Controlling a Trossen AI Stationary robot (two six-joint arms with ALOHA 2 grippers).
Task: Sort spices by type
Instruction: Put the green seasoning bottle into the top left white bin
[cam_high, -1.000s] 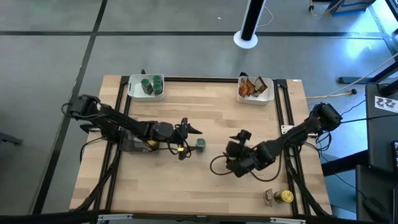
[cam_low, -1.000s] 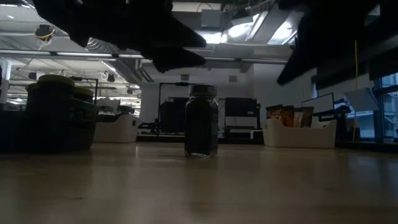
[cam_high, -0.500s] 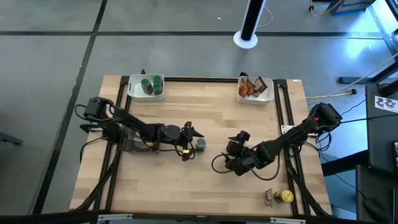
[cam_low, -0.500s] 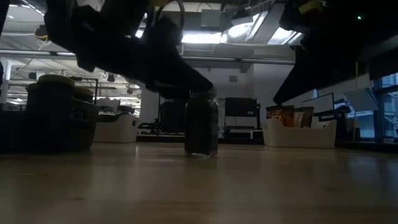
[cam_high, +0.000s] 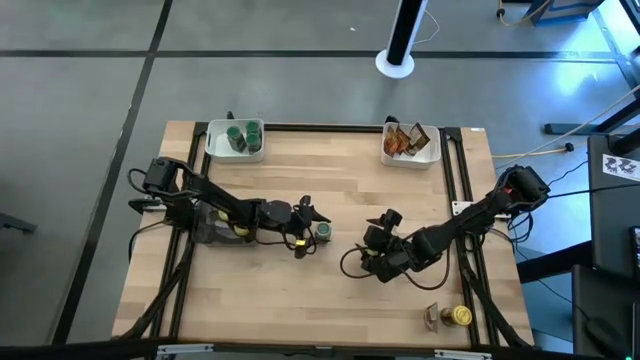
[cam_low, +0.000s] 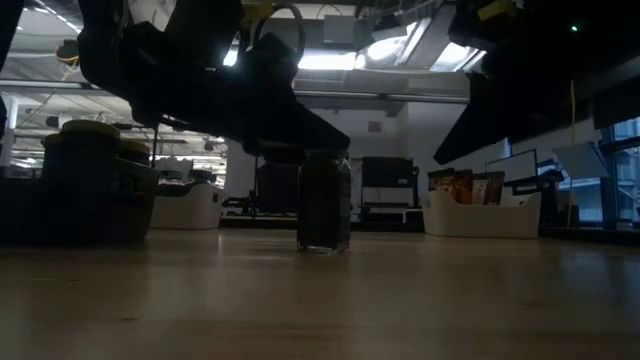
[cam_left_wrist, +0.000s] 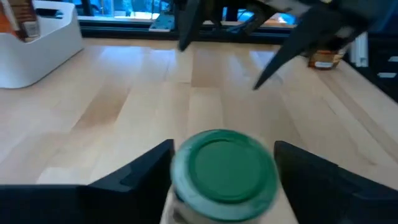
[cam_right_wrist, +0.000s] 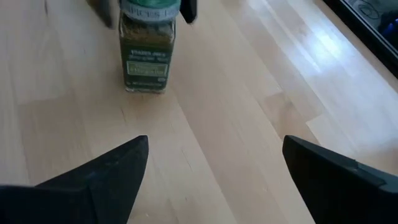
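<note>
a green-lidded spice jar (cam_high: 323, 230) is stood upright mid-tabletop (cam_high: 350, 300). the left gripper (cam_high: 308, 229) is set around its lid, fingers (cam_left_wrist: 140, 171) spread to either side, seemingly not yet touching. the right gripper (cam_high: 378, 243) is held nearby, fingers spread, empty.

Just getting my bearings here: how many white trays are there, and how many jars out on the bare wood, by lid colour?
White trays: 2
Green-lid jars on bare wood: 1
Yellow-lid jars on bare wood: 1
Total: 4
The small thing beside the yellow-lid jar is too unclear to count.
</note>
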